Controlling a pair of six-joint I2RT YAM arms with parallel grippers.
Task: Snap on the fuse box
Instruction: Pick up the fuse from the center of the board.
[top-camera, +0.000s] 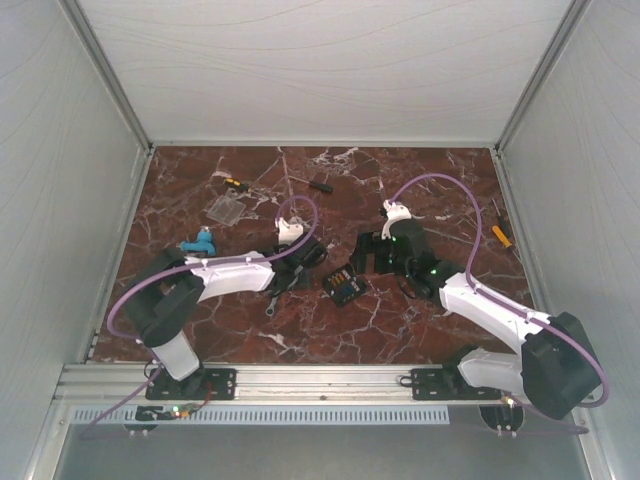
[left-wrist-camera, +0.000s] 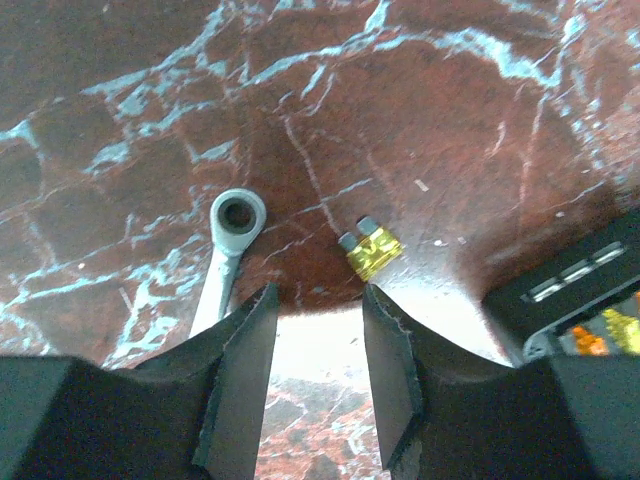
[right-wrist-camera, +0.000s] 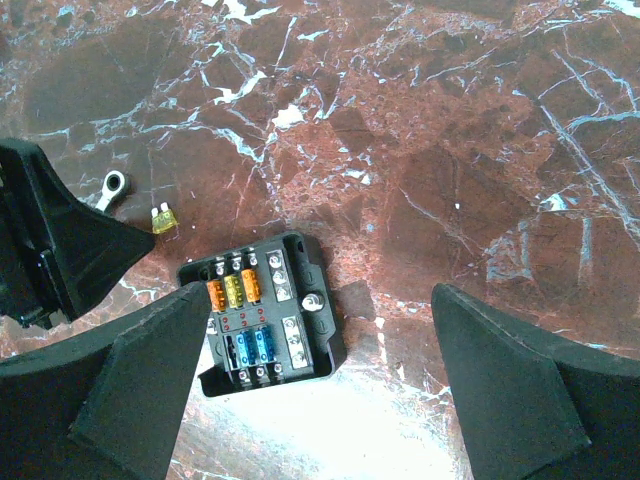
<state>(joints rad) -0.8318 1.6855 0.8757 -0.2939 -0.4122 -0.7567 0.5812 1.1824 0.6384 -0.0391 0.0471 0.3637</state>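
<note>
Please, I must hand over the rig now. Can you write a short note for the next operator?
Left gripper: fingers apart, empty, near a loose yellow fuse beside a wrench.
Right gripper: fingers wide, empty, above the fuse box.
Fuse box: on the table, uncovered, fuses showing. Clear cover: far left, untouched.
Done: nothing snapped. Left: probably fit the cover and snap it on.

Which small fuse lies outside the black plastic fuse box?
The loose yellow fuse beside the silver wrench ring; the other fuses are seated inside the black plastic fuse box.
</note>
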